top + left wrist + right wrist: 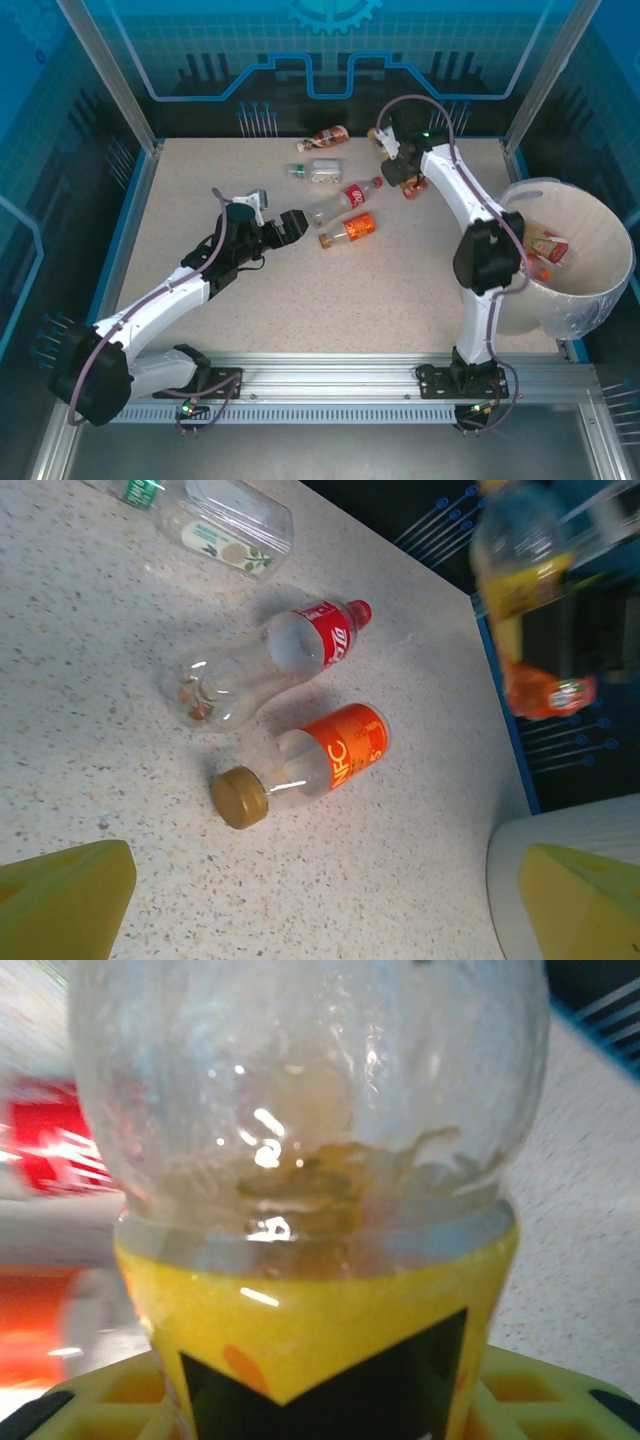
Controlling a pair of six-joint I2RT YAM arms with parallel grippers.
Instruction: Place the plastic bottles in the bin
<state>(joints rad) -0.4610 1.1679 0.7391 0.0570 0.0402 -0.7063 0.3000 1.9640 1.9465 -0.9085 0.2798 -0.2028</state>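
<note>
My right gripper [393, 150] at the back of the table is shut on a clear plastic bottle with a yellow label [300, 1290]; the same bottle [518, 565] looks blurred in the left wrist view. The bottle's orange lower end shows just below the gripper. Mid-table lie an orange-label bottle [350, 229] [325, 760] and a red-label bottle [346, 199] [270, 665]. Farther back are a clear bottle with a green cap [318, 172] and a brown-red one [326, 137]. My left gripper [291, 226] [320, 920] is open, just left of the orange-label bottle. The white bin [600, 300] stands at the right.
Inside the bin lie bottles with red and orange labels [547, 247]. A blue rim [128, 220] and metal posts frame the speckled table [350, 300]. The bin's white wall [510, 890] shows near my left gripper's right finger [585, 905].
</note>
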